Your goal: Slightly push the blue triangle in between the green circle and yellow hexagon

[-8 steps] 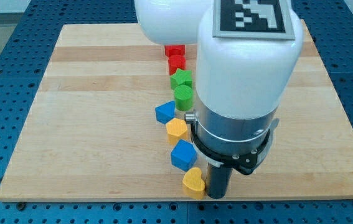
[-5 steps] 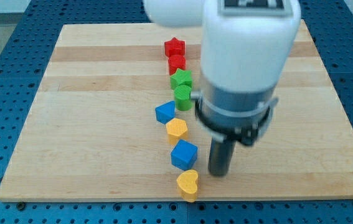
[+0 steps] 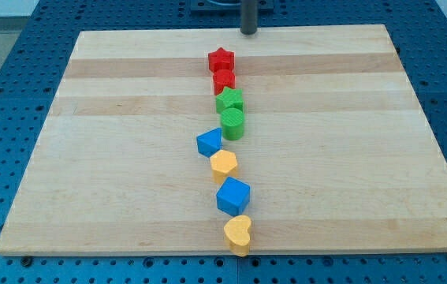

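Wooden board (image 3: 128,158) bearing one column of blocks down the middle; from the view's top: red star (image 3: 221,58), second red block (image 3: 224,80), green star (image 3: 229,100), green circle (image 3: 232,123), blue triangle (image 3: 209,143) offset to the view's left, touching or just beside green circle and yellow hexagon (image 3: 224,164); then blue cube (image 3: 232,196), yellow heart (image 3: 238,233); my tip (image 3: 248,32) at top edge, well apart from all blocks; no fingers, bare rod only.
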